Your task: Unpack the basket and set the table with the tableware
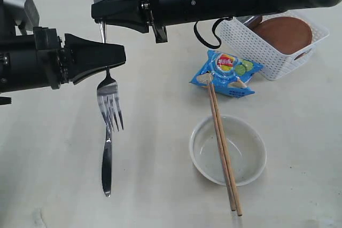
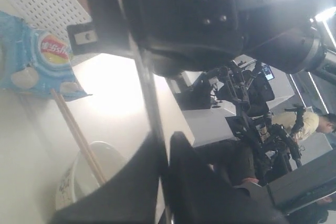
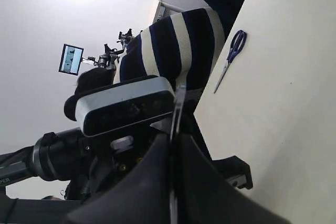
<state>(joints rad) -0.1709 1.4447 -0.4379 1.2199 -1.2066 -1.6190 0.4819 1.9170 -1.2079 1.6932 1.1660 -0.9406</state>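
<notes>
We are logging a mid-air handover. The right hand (image 1: 97, 13) is pinching the top of the fork (image 1: 108, 102) handle, jaws narrow on the steel. The left hand (image 1: 120, 57) is clamping the same fork lower down, just above the head, jaws narrow on it too. The tines are hanging straight below the left hand, clear of the desk (image 1: 53, 158). Under the tines a steel piece, likely the knife (image 1: 107, 166), is lying flat on the desk. The bowl (image 1: 251, 153) with the chopsticks (image 1: 222, 142) across it is sitting out past the left hand's fingertips, well apart. The snack bag (image 1: 227, 73) and the basket (image 1: 251, 46) with the plate (image 1: 283, 33) inside are lying back along the right arm, far from both hands. We are judging the fork as half passed, with the plate not yet unpacked. The main risk is that both hands are gripping one rigid fork, so if either arm pulls before the other lets go, the fork could twist or slide out. The left grip is sitting on thin, slick metal near the head, so the fork may pivot and swing once the right hand is letting go. A drop from here would be landing on the knife and knocking it askew. Lowering straight down could also lay the fork across the knife.
</notes>
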